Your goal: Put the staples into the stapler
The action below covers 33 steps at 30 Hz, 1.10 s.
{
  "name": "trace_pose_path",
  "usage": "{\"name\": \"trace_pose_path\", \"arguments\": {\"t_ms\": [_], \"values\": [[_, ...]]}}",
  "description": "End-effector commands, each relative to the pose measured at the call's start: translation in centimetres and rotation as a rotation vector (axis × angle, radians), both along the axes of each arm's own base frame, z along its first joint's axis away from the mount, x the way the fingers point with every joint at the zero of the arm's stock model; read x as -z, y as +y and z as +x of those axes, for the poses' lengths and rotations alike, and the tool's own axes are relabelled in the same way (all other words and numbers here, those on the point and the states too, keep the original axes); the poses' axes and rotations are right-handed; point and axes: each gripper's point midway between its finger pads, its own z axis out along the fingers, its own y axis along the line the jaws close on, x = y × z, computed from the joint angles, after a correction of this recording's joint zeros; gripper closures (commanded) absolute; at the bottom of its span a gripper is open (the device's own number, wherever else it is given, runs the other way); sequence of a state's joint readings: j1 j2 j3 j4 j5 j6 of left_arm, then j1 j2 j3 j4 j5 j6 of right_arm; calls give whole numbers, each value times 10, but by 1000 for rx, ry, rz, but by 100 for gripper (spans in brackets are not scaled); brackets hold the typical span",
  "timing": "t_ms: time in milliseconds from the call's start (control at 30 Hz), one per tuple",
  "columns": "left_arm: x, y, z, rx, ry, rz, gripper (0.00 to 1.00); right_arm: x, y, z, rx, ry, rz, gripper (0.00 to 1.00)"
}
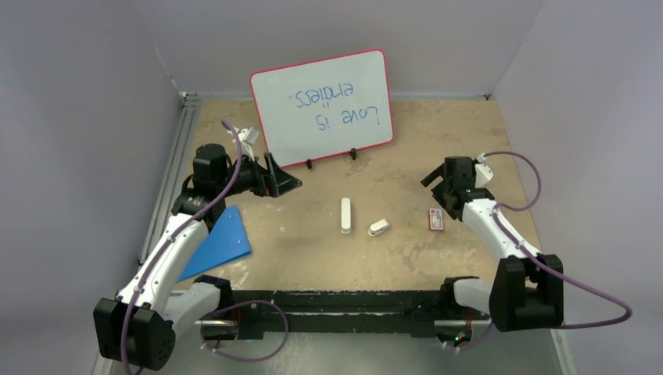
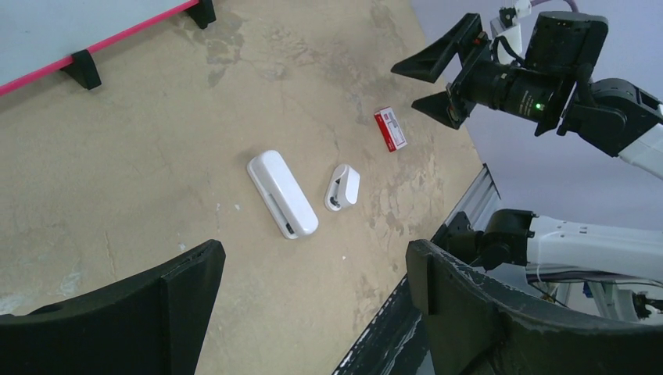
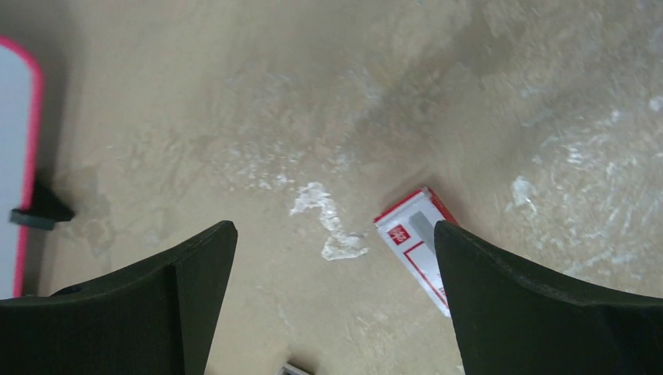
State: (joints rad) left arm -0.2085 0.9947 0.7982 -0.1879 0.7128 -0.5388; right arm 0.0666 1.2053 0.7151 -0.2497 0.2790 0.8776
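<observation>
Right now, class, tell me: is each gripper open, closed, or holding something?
Left gripper: open, holding nothing.
Right gripper: open, holding nothing; the red staples box lies untouched below it.

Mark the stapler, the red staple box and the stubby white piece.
stapler (image 2: pixel 283 195), left wrist view, middle of its white body
red staple box (image 2: pixel 392 130), left wrist view, centre of its top face
stubby white piece (image 2: pixel 344 186), left wrist view, middle of its shell

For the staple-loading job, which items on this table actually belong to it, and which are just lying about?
Belongs to the job:
slim white stapler
red staple box, lying closed

Just lying about:
stubby white object beside the stapler
whiteboard propped at the back
blue sheet on the left
</observation>
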Motion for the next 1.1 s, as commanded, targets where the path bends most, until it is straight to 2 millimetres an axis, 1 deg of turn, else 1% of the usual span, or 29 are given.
{"name": "trace_pose_path", "arguments": {"t_ms": [0, 100, 267, 367, 433, 533, 633, 667, 700, 833, 867, 967, 1067], "values": [[-6, 4, 8, -30, -52, 9, 13, 19, -11, -15, 128, 79, -2, 1], [-7, 4, 8, -29, -52, 7, 13, 31, -5, -11, 83, 105, 3, 1], [-5, 5, 7, -34, -47, 8, 13, 40, -8, -5, 66, 133, -27, 1], [-4, 6, 8, -45, -42, 12, 13, 44, -15, -10, 99, 160, -52, 1], [-4, 7, 9, -54, -44, 15, 13, 46, -15, -13, 103, 170, -51, 1], [-2, 9, 10, -68, -38, 21, 13, 56, -9, -19, 85, 208, -24, 1], [-1, 11, 11, -83, -33, 30, 13, 67, 2, -31, 58, 259, 31, 1], [-1, 12, 11, -92, -36, 36, 13, 68, 5, -34, 58, 265, 50, 1], [-1, 14, 12, -102, -37, 45, 13, 65, 2, -33, 69, 254, 36, 1], [2, 23, 17, -162, -25, 77, 13, 51, 1, -31, 77, 179, 37, 2], [2, 23, 17, -169, -22, 78, 13, 49, 1, -31, 73, 169, 37, 4], [5, 23, 18, -174, -9, 76, 13, 46, 0, -31, 52, 168, 22, 18], [5, 26, 20, -183, -11, 95, 13, 47, 5, -30, 16, 177, 12, 28]]}}
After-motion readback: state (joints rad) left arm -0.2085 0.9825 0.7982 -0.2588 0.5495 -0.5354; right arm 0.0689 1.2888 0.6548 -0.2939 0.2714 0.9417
